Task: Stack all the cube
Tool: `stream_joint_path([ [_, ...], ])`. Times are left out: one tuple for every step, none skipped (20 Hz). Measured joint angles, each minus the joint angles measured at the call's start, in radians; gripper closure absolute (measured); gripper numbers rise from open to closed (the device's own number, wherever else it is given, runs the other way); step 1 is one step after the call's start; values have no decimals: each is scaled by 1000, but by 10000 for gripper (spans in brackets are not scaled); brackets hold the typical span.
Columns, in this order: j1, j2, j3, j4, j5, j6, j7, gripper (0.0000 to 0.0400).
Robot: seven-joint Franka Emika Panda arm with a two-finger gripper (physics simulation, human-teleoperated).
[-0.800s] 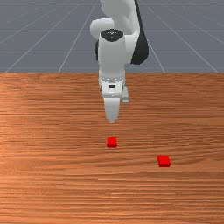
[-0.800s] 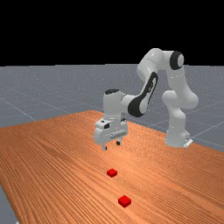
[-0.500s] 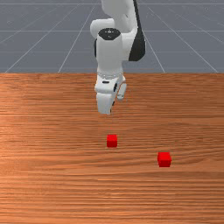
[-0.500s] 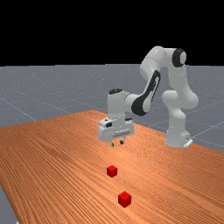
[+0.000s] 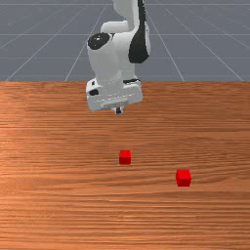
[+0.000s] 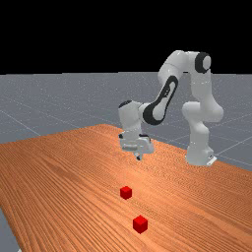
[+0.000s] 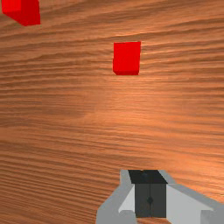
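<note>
"What's on the table?"

"A plain, bright red cube, crisp-edged, its sides darker in the far view. Another cube, just as red, sits apart from it, toward the front view's right and farther from the table's edge by the arm."

"And the gripper?"

"Tilted above the table, between that edge and the cubes, clenched, its fingers meeting."
</note>
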Motion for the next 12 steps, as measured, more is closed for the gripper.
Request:
stream_joint_path([
  [0, 1, 0, 0, 4, -1, 8, 399],
  [0, 2, 0, 1, 8, -1, 13, 399],
  [-1, 2, 0, 2, 13, 1, 20, 400],
  [2, 4, -3, 8, 15, 6, 46, 400],
  [4, 7, -6, 21, 16, 12, 68, 400],
  [4, 20, -7, 45, 18, 18, 83, 400],
  [6, 35, -3, 67, 22, 21, 93, 400],
  [9, 50, 3, 86, 28, 22, 96, 243],
  [12, 68, 11, 103, 37, 21, 92, 148],
  [15, 93, 19, 121, 43, 24, 88, 90],
  [18, 123, 26, 135, 50, 34, 85, 54],
  [20, 156, 31, 149, 57, 58, 81, 33],
])
